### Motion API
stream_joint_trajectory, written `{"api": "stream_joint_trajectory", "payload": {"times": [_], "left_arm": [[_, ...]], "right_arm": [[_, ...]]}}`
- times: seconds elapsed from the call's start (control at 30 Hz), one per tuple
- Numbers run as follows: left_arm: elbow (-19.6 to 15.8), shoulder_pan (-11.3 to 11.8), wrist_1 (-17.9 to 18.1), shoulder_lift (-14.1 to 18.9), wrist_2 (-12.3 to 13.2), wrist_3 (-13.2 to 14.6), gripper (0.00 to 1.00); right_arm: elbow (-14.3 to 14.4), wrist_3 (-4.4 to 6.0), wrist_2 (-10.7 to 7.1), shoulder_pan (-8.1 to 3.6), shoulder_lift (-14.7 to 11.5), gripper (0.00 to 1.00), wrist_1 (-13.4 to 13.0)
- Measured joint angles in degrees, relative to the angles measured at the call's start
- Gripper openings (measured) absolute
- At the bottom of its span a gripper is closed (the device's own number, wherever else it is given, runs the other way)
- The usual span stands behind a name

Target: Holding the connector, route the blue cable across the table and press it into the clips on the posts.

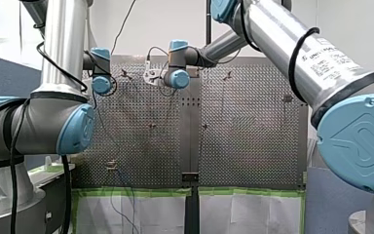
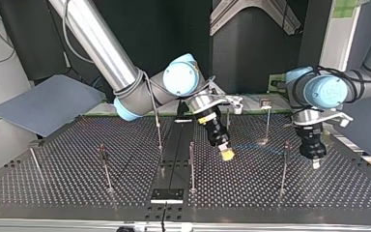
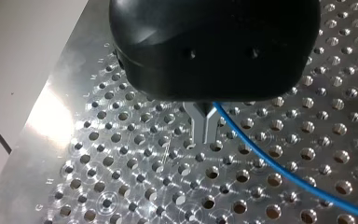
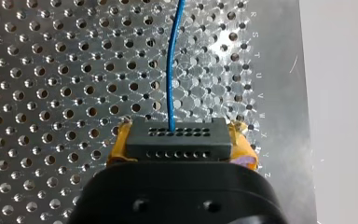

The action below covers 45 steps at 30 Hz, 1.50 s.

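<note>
In the right wrist view my right gripper is shut on a black connector with rows of small holes, and yellow pads show at both of its sides. The blue cable leaves the connector's face and runs straight ahead over the perforated plate. In the top view this gripper hangs tilted just above the table's middle. My left gripper has its metal fingers shut just above the plate. The blue cable comes out from under its body beside the fingers. Nothing shows between the tips. In the top view it hangs at the right.
Thin upright posts stand on the plate in the top view: one just left of my right gripper, one between the two grippers, others further left. A black bracket sits at the near edge. A grey board leans at the left.
</note>
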Motion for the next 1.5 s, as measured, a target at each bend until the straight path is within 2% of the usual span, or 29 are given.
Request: {"api": "stream_joint_trajectory", "payload": {"times": [0.47,0.63,0.67,0.7,0.77,0.9,1.03,1.07,1.1,1.13,1.17,1.2,1.4,1.5], "left_arm": [[0.0,-0.6,-0.1,0.0,0.0,0.0,0.00],[0.0,-0.6,-0.1,0.0,0.0,0.0,0.00],[0.0,-0.6,-0.1,0.0,-0.1,0.0,0.22],[-0.1,-0.7,-0.2,0.0,-0.3,0.0,0.22],[-0.1,-0.7,-0.6,0.0,-0.8,0.0,0.50],[-0.1,-1.0,-2.3,0.1,-2.6,-0.3,0.50],[-0.1,-1.3,-4.4,0.6,-4.6,-1.9,0.50],[-0.1,-1.4,-4.8,0.9,-4.7,-2.4,0.57],[-0.1,-1.5,-5.2,1.3,-4.6,-3.0,0.57],[-0.1,-1.5,-5.5,1.7,-4.5,-3.5,0.64],[-0.1,-1.6,-5.7,2.0,-4.1,-4.0,0.86],[-0.1,-1.7,-5.9,2.5,-3.7,-4.6,1.00],[-0.1,-2.0,-8.0,4.9,-1.5,-7.5,1.00],[-0.6,-2.1,-9.6,5.8,-1.2,-8.7,1.00]], "right_arm": [[0.0,0.54,0.33,-1.12,0.0,0.00,0.3],[0.0,0.50,0.38,-1.11,0.0,0.00,0.4],[0.0,0.46,0.40,-1.08,0.0,0.00,0.4],[0.0,0.42,0.41,-1.05,0.0,0.00,0.4],[0.0,0.35,0.42,-1.02,0.0,0.00,0.4],[0.0,0.32,0.41,-0.95,0.0,0.00,0.4],[0.0,0.30,0.41,-0.85,0.0,0.00,0.5],[0.0,0.30,0.41,-0.84,0.0,0.00,0.5],[0.0,0.30,0.42,-0.83,0.0,0.00,0.5],[0.0,0.26,0.49,-0.81,0.0,0.00,0.5],[0.0,0.17,0.65,-0.79,-0.1,0.00,0.5],[0.0,0.06,0.85,-0.77,-0.1,0.00,0.6],[0.0,-0.60,3.41,-0.61,-0.1,0.00,1.1],[0.0,-1.22,5.11,-0.46,-0.2,0.00,1.5]]}}
